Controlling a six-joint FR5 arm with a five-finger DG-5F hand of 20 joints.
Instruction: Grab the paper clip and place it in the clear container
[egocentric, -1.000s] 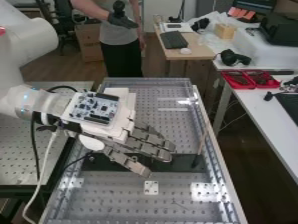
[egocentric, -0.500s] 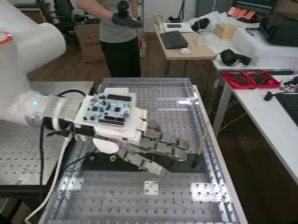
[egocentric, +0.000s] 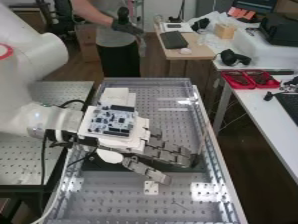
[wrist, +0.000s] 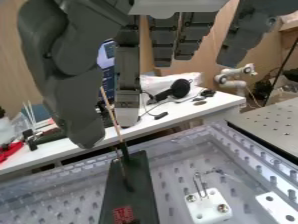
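The hand (egocentric: 163, 151) is over the perforated surface in the high view, its fingers straight and pointing right. Below its thumb lies a small white block (egocentric: 151, 188). In the wrist view the hand (wrist: 126, 75) hangs with open fingers, apart from the white block (wrist: 209, 207). A thin wire loop, apparently the paper clip (wrist: 199, 184), stands up from that block, touched by nothing. Clear walls, seemingly the container (wrist: 189, 134), edge the perforated surface.
A dark plate (wrist: 136, 187) lies beside the block, with a thin wooden stick (wrist: 110, 112) standing at its end. Red trays (egocentric: 249, 80) sit on the white side table (egocentric: 266, 112). A cable (egocentric: 45, 165) hangs under the arm.
The hand has moved right and then toward the bench's near end, bringing its thumb closer to the white block. Its fingers stay extended.
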